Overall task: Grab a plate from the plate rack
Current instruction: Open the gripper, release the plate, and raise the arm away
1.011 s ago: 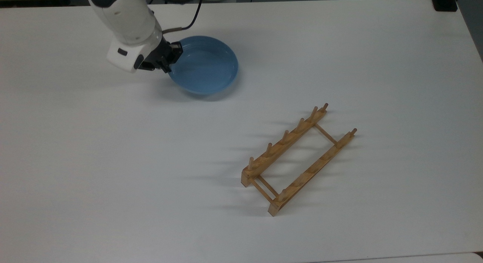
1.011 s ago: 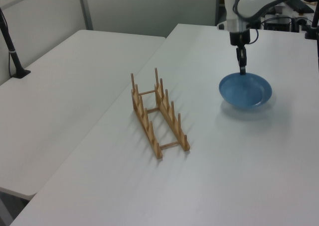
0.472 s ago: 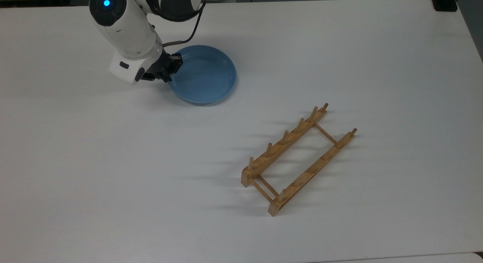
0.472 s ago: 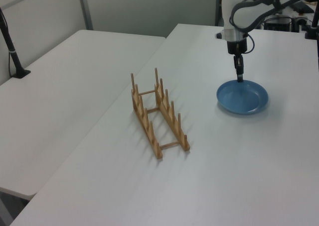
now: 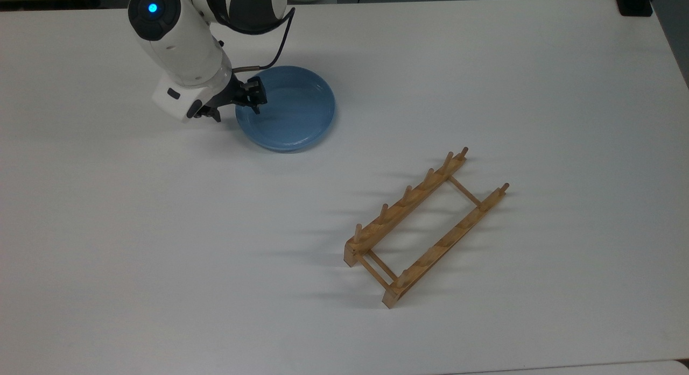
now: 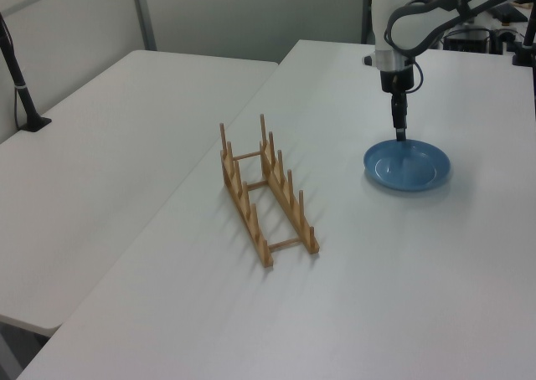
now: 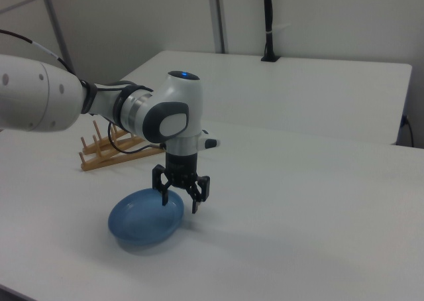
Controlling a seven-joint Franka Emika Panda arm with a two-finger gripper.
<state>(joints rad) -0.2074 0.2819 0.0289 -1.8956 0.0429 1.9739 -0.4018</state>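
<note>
- The plate (image 5: 288, 107) lies flat on the white table (image 5: 161, 230), well apart from the plate rack (image 5: 425, 227), which stands empty; in the top view the plate is up and to the left of the rack.
- The gripper (image 7: 181, 198) hangs over the plate's rim on the side away from the rack, its fingers spread apart, one over the dish, one outside the edge, gripping nothing.
- The plate looks rigid, glossy and probably ceramic, so likely slippery, somewhat heavy and breakable if dropped.
- The raised rim is the only sensible hold: one finger inside, one outside, pinched firmly.
- Held at one edge, the plate would tend to sag and twist, so a deep, square bite matters.
</note>
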